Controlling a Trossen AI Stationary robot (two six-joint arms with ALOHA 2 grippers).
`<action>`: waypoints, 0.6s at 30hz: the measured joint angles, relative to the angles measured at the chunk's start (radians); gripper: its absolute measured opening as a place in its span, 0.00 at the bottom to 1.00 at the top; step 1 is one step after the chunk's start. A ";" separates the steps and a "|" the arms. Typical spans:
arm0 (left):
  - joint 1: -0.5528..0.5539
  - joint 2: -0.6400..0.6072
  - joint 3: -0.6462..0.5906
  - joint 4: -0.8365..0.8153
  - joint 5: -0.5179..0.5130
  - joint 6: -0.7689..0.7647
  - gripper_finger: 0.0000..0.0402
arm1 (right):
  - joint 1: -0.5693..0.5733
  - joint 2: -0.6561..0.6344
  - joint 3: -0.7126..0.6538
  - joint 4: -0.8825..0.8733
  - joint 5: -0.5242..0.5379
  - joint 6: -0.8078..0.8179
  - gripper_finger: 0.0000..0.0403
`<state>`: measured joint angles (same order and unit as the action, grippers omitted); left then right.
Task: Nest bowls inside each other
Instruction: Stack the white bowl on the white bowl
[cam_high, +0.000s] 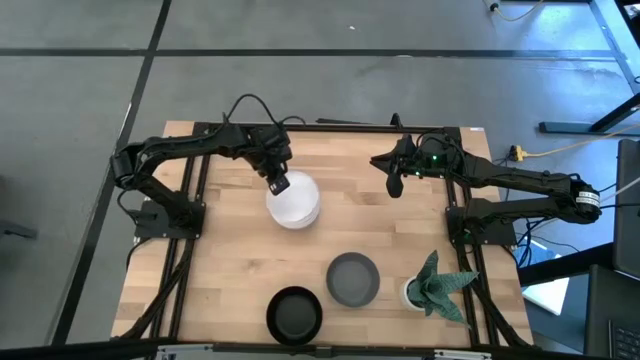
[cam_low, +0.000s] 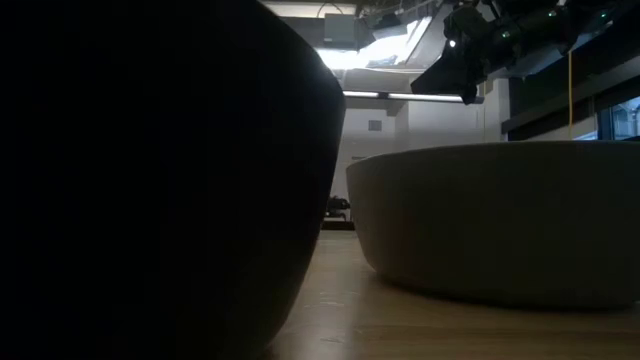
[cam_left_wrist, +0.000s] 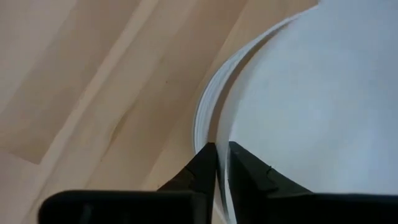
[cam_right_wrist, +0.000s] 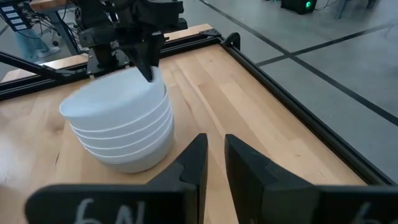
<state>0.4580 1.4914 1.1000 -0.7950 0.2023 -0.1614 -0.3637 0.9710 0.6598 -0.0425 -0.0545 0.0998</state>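
— Left end effector (cam_high: 277, 182)? Reaching in from the counter's (cam_high: 230, 270) left edge, clamped on the top rim of the white bowl stack (cam_high: 294, 202)
— Right end effector (cam_high: 396, 184)? Near the far edge, fingers nearly together, holding nothing

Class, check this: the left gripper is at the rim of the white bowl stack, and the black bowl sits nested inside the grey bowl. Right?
Not quite. The left gripper is at the white bowl stack, but the black bowl sits alone beside the grey bowl, not nested, as the high view shows.
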 joint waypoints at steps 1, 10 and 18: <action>0.000 0.000 0.000 0.008 -0.001 0.007 0.10 | 0.000 0.000 0.000 0.000 0.000 0.000 0.14; 0.002 -0.006 -0.001 0.065 0.013 0.044 0.26 | 0.000 0.000 0.000 0.000 0.000 -0.002 0.14; 0.030 -0.091 -0.001 0.168 0.096 0.085 0.35 | 0.000 0.000 0.000 -0.001 0.000 -0.003 0.14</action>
<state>0.4880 1.4006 1.0988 -0.6274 0.2987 -0.0762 -0.3637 0.9710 0.6598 -0.0433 -0.0543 0.0967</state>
